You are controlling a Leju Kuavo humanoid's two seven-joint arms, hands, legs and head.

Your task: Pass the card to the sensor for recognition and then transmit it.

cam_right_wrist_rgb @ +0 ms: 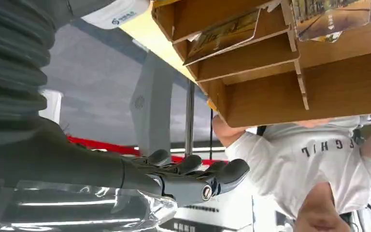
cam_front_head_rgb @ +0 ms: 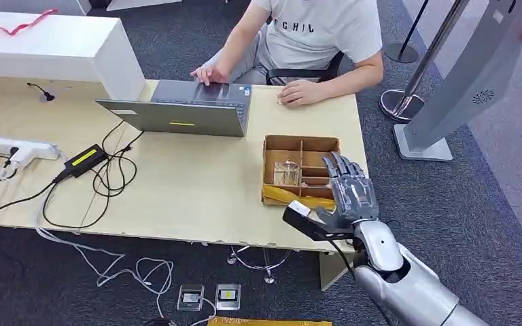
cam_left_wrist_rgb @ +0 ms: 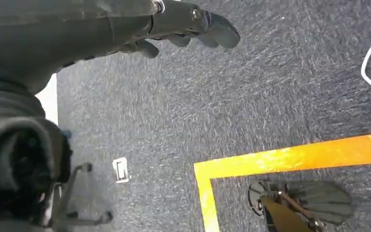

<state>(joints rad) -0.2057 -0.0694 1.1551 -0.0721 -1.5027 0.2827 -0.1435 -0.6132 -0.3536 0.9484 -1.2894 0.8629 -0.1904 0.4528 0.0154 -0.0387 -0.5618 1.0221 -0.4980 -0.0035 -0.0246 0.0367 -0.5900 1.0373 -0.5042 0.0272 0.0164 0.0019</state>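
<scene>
cards lie in the brown divided cardboard box on the pale wooden surface; right hand hovers beside it, fingers spread, empty; left hand hangs over grey carpet, fingers apart.

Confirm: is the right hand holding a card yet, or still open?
Open. The right hand hovers beside the cardboard box with fingers spread, nothing between them; the cards sit in their compartments.

White T-shirt of the seated person: dark letters, partly readable, "GHIL". Remaining labels too small to read.
</scene>
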